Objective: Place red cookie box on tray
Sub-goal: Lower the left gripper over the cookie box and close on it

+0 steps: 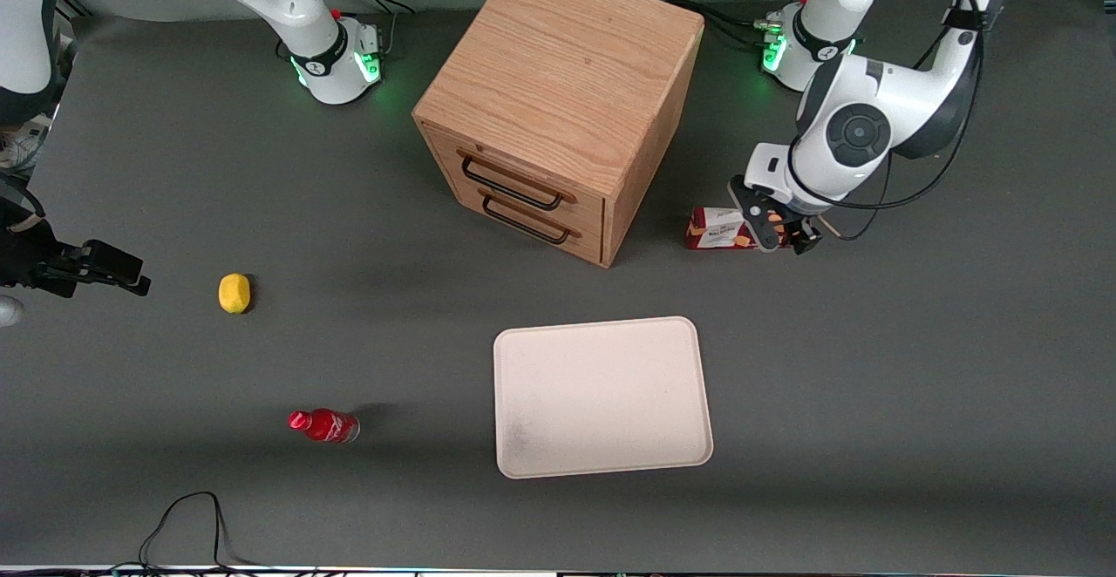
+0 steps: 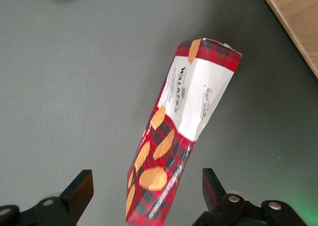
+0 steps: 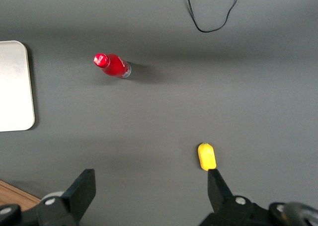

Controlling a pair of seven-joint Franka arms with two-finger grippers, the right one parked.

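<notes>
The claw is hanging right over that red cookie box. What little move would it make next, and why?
Probably a short drop straight down, then a squeeze. The claw is open, its two fingers either side of the red cookie box, which lies on the table beside the wooden cabinet. Nothing grips it yet, and the tray waits nearer the front camera.

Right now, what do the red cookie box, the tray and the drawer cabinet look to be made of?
Red cookie box: likely printed cardboard, creased folds at its white end, open gripper straddling it. Tray: matte cream, perhaps plastic; smooth, rounded rim. Drawer cabinet: light wood or veneer with visible grain; dark handles look like metal.
</notes>
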